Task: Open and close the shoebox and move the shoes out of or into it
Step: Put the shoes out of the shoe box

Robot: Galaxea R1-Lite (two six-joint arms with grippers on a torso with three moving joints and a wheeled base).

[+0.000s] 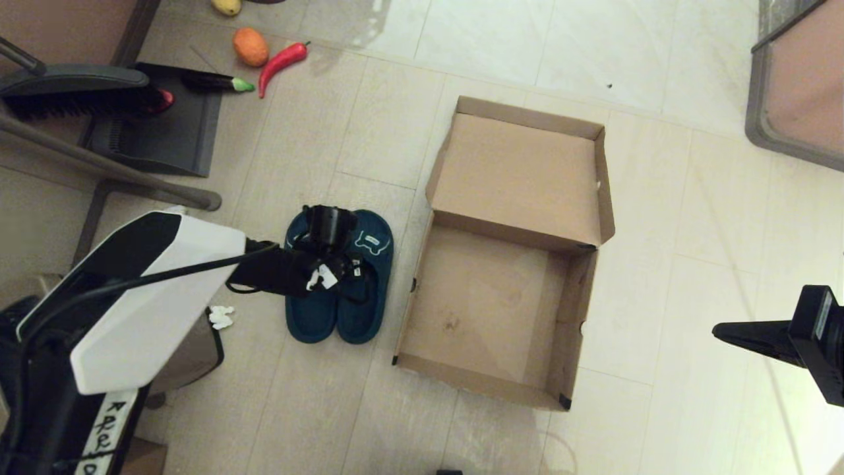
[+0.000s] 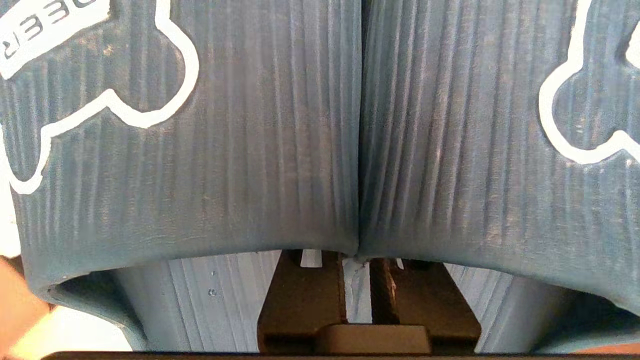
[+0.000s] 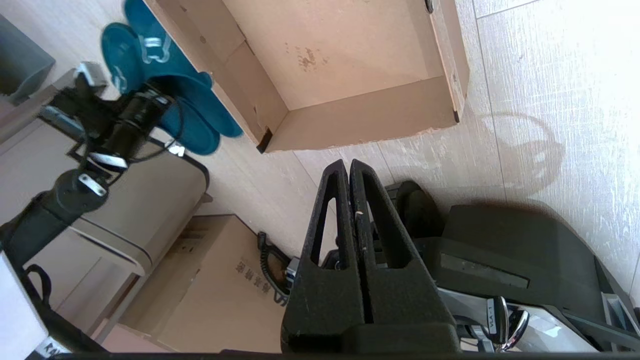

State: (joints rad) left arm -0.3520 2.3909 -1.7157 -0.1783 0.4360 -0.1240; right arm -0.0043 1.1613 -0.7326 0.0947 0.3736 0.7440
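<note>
— Jaws first: what are they doing?

— Left gripper [image 1: 328, 264] sits low over the shoes [image 1: 339, 284], its jaws pushed in under the two straps and pinched narrow on the inner strap edges where they meet. Right gripper [image 3: 350, 175] hangs parked at about four o'clock, jaws pressed together on nothing.

— Where are the slippers?

— Held just above the floor [image 1: 369, 119], side by side and touching, just beside the shoebox [image 1: 501, 310] at its nine o'clock. Lid folded back, inside bare.

— How should the set-down go?

— I'd judge: squeeze both straps firmly, lower straight down so neither slide slips free, clear the near wall, then set them flat.

— And the room?

— Pale tiled floor; a dustpan [image 1: 161, 122] and brush [image 1: 79, 92] at ten o'clock, toy vegetables beyond, a crumpled white scrap [image 1: 221, 317] beside a tan bin [image 1: 191, 356].
</note>
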